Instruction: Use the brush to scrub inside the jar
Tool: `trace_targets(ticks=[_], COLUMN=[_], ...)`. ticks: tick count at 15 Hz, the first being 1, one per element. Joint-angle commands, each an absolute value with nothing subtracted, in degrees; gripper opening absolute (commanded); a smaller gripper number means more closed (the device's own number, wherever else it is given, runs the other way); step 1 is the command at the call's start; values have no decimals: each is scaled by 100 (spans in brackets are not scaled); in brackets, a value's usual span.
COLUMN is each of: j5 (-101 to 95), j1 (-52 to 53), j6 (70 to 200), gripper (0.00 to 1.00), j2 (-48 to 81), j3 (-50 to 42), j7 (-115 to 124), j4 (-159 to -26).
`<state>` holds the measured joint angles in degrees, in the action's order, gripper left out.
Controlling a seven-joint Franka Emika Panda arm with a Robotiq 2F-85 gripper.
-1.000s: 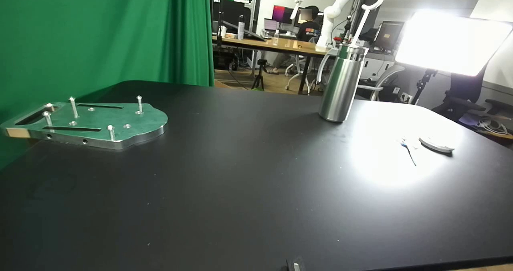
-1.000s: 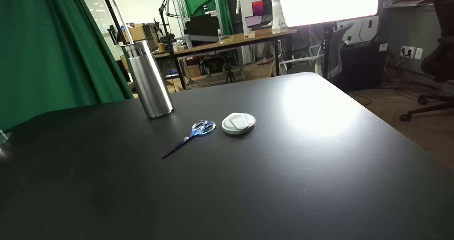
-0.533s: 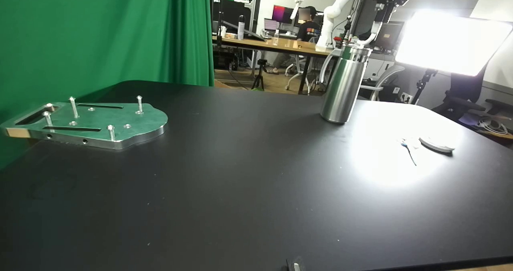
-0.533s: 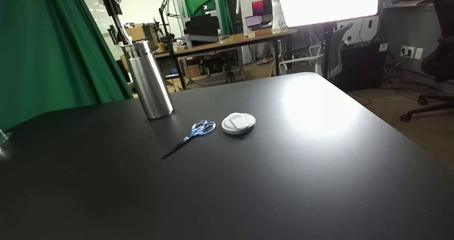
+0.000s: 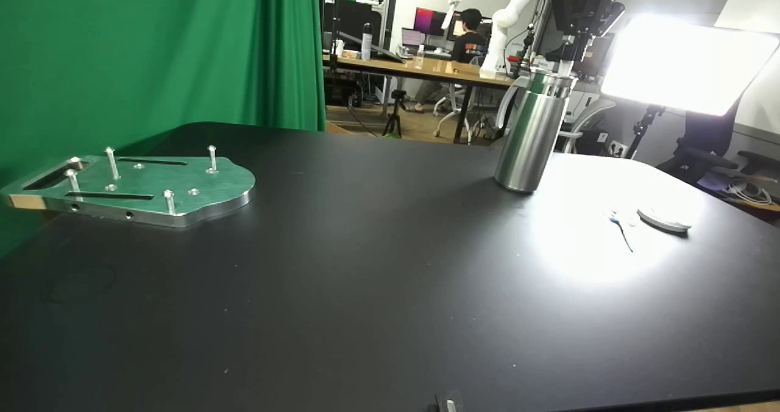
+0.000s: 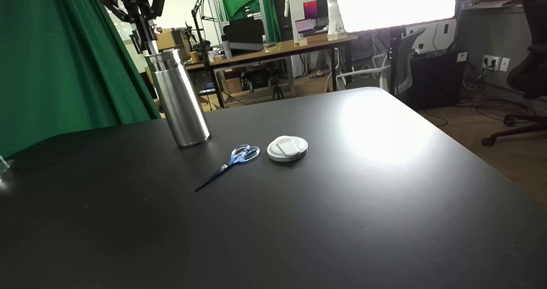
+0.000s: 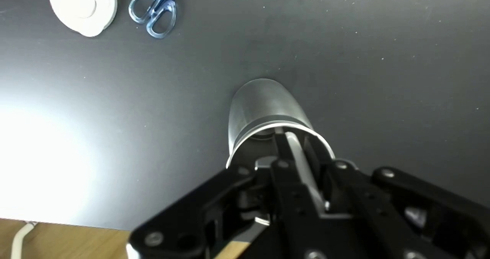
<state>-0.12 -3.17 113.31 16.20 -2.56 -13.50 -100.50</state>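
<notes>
scissors point(image 6: 231, 161) (blue, lying flat) | green curtain point(image 5: 152, 52) | lit panel point(image 6: 395, 2)

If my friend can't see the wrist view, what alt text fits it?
Black jaws grip a pale brush handle that runs into an open metal jar on a dark table. A white lid and blue scissors lie toward the upper left.

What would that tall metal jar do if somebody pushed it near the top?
The jar would probably tip fairly easily, being tall on a narrow base. If it fell, its round body might roll until the handle stopped it. Its smooth, shiny side is likely slippery to grip.
</notes>
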Motion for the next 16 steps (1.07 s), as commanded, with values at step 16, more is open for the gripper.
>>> trace_targets(ticks=[16], j5=[-61], j1=[-326], j6=[11115], gripper=[4], j2=[1771], j3=[-142], j7=[-1605], j4=[-9427])
